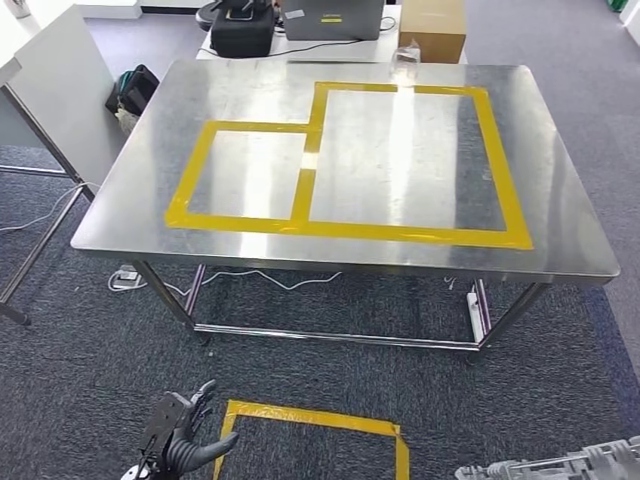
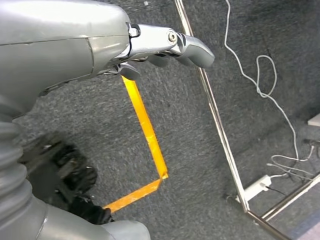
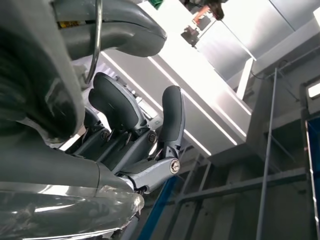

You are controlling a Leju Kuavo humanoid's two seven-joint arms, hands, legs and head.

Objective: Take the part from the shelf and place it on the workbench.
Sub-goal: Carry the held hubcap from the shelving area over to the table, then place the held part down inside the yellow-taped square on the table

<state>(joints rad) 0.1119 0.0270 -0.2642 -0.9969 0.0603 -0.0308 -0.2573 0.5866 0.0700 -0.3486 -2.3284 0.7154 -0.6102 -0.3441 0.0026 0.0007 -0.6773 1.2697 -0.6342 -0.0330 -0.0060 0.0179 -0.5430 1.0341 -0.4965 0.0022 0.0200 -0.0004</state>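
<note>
- Part location can't be pinned down from these shots.
- Silver left hand (image 1: 181, 437) hangs low over the dark grey carpet (image 1: 75, 380), fingers apart, holding nothing.
- Shiny steel workbench with yellow tape rectangles (image 1: 249, 100) sits well ahead; letting go short of it would likely dump the part on the floor.
- Grey right hand (image 3: 128, 135) has its fingers curled, but can't tell if anything's inside.

1 steel surface (image 1: 528, 200) with 2 yellow tape rectangles on it: small (image 1: 185, 180), large (image 1: 494, 150). 1 tape outline on the floor (image 1: 317, 417). Behind: 1 cardboard box (image 1: 432, 28), 1 laptop (image 1: 332, 18), 1 black bag (image 1: 241, 30). 1 power strip (image 1: 474, 305).
</note>
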